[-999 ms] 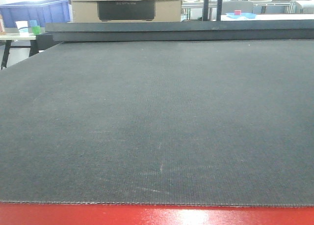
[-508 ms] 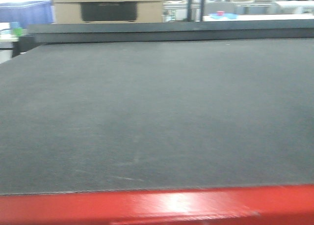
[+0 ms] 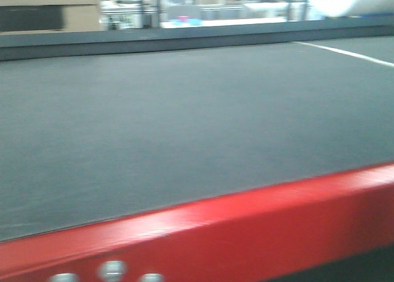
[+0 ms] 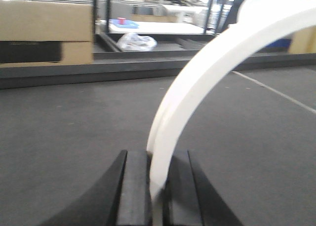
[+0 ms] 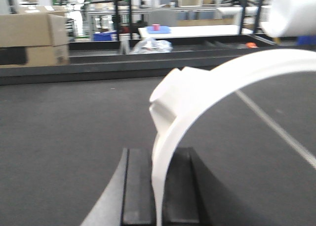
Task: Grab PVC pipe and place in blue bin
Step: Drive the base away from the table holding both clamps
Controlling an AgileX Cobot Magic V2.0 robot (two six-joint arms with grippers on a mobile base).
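Two cardboard boxes (image 4: 44,21) stacked beyond the raised dark ledge (image 4: 98,70) at the mat's far side. One crumpled clear plastic bag (image 4: 137,41) behind the ledge. One blue tray (image 4: 123,22) on a white table further back. Nothing lies on the mat near either arm.

Left gripper (image 4: 157,184): black fingers (image 4: 133,186) pressed against the thin wall of a white curved PVC pipe (image 4: 207,73), which arcs up and to the right, off the mat.

Right gripper (image 5: 159,186): closed likewise on a white curved pipe wall with a notched lug; whether one piece or two cannot be told.

Surface: dark grey woven mat (image 3: 184,122), one thin white line (image 4: 276,90) across it, red front edge (image 3: 246,226). Front view blurred. Room: shelving and work tables behind.
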